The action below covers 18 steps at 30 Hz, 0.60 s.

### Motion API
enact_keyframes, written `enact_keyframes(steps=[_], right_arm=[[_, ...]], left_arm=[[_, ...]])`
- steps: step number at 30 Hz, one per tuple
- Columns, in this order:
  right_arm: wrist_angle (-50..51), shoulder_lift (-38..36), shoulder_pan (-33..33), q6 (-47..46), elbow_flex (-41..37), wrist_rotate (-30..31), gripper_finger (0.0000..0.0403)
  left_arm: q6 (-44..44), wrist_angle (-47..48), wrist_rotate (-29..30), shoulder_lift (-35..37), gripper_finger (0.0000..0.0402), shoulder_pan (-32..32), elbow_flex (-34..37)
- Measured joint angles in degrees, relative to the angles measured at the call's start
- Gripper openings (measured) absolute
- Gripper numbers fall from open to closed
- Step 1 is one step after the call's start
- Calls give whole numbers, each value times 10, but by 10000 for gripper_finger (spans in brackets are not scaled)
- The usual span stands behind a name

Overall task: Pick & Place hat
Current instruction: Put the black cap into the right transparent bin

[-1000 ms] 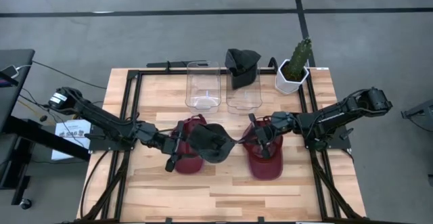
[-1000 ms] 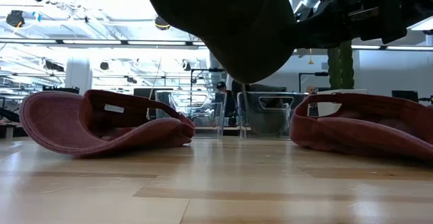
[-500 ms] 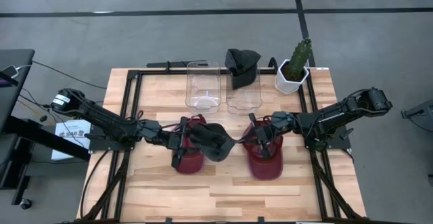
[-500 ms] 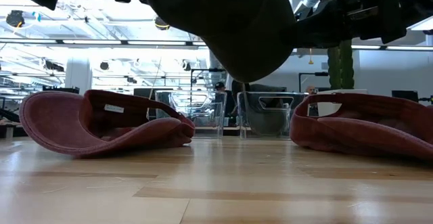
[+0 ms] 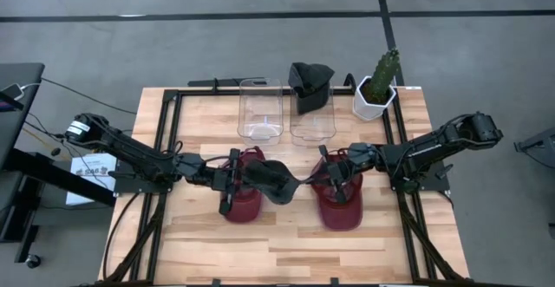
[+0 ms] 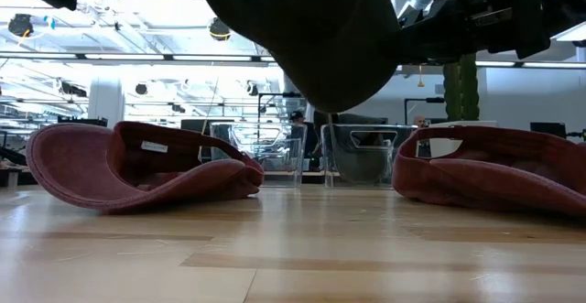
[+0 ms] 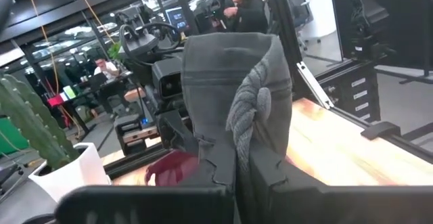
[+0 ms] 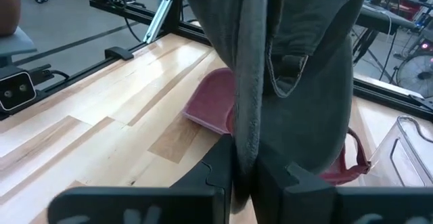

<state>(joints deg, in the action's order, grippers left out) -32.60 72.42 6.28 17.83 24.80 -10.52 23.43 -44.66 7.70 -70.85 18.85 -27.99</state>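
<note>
1. Holding a dark grey hat (image 5: 270, 180) aloft between both arms, above the desk (image 5: 295, 244) and between two maroon hats (image 5: 243, 202); this looks like the handover from the right pincer to the left.
2. The left pincer (image 5: 236, 179) is clamped on the hat's one edge; the right pincer (image 5: 323, 179) pinches the opposite edge, fabric squeezed between its fingers (image 8: 216, 166).
3. Next move likely calls for the right pincer letting go of its edge; uneven motion could stretch or drop the hat.

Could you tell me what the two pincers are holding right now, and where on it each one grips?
Both hold the dark grey hat above the table: the left pincer pinches a fold at one edge, the right pincer the opposite edge.
</note>
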Motion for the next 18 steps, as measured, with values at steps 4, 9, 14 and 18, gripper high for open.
enact_keyframes(steps=[4,9,14,18], right_arm=[[0,0,0,-13,0,0,43],[37,0,0,-14,12,0,66],[90,0,9,-34,33,2,97],[90,0,22,-33,34,9,123]], left_arm=[[-15,0,-3,0,9,0,0],[-24,0,-5,0,10,0,0],[-24,1,-5,0,10,0,0],[-24,1,-5,0,10,0,0]])
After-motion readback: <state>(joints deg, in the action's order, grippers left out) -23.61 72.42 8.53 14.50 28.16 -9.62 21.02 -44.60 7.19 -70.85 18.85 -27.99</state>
